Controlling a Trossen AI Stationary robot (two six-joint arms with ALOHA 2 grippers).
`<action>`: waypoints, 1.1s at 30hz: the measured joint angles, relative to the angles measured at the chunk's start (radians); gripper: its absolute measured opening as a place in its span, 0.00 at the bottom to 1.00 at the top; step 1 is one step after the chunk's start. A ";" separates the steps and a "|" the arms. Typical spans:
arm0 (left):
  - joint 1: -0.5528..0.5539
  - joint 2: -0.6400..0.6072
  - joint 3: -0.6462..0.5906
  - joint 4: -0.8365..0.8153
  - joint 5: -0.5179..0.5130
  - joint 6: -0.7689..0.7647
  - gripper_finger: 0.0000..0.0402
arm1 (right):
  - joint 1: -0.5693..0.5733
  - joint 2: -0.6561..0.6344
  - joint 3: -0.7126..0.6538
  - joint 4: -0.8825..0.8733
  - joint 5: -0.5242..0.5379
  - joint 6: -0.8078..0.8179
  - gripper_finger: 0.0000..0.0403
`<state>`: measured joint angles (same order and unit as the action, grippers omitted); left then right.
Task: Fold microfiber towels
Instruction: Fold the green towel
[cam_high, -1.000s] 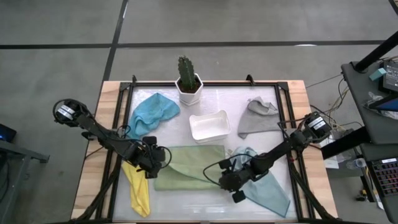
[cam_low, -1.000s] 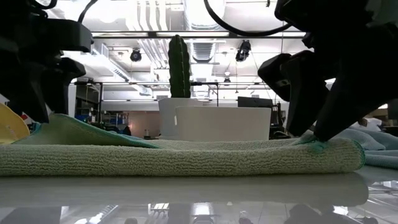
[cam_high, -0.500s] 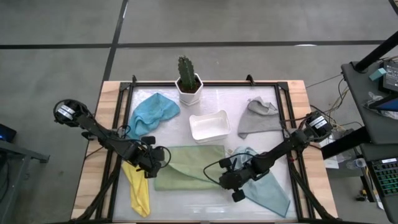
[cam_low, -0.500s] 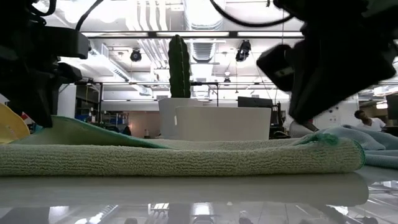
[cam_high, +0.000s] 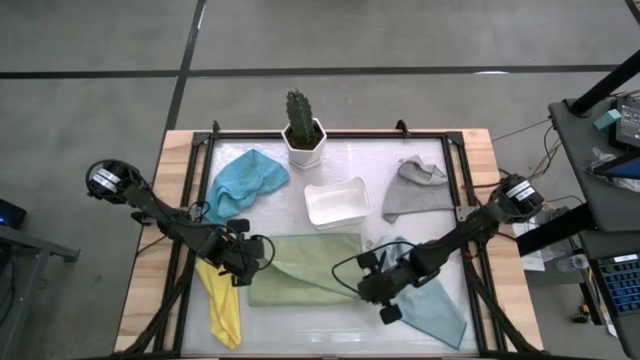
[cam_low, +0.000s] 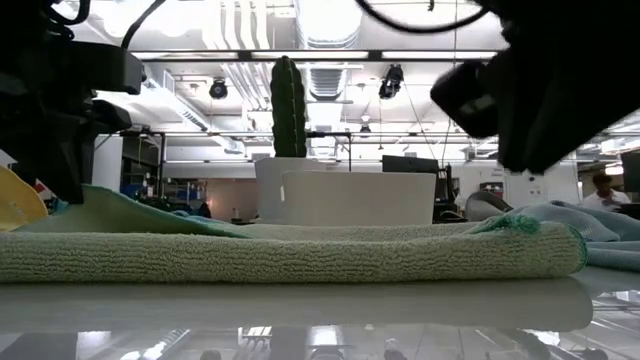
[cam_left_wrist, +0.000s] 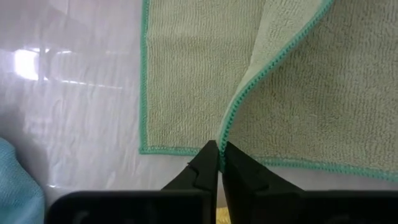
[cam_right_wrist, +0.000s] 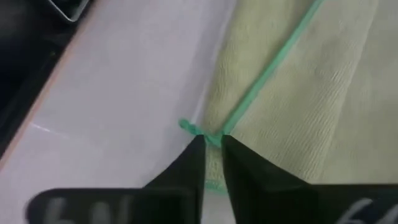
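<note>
Olive green towel: laid folded at the bench front centre, between the yellow towel and the pale teal towel. Left pincer is clenched on its teal-stitched left edge; right pincer is slightly open just above its right corner.

A looped, matt terry pile is shown by the olive green towel, edged with a stitched teal hem. A glossy white tabletop is seen beneath it, throwing back ceiling lights. The white tray appears as smooth plastic. Bare wood borders the tabletop.
</note>
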<state>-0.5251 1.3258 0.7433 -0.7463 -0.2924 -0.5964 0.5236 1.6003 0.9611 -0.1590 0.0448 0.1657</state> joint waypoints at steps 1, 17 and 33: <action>0.000 0.000 0.000 0.004 0.000 0.000 0.00 | 0.000 0.011 0.000 0.004 0.001 0.007 0.17; 0.000 0.000 0.000 0.032 0.000 -0.001 0.00 | -0.003 0.072 0.000 0.029 0.166 0.011 0.42; 0.000 0.000 -0.002 0.046 0.000 -0.002 0.00 | -0.014 0.072 -0.012 0.037 0.158 -0.040 0.05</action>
<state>-0.5251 1.3258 0.7418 -0.6999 -0.2924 -0.5987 0.5098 1.6722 0.9493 -0.1219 0.2028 0.1255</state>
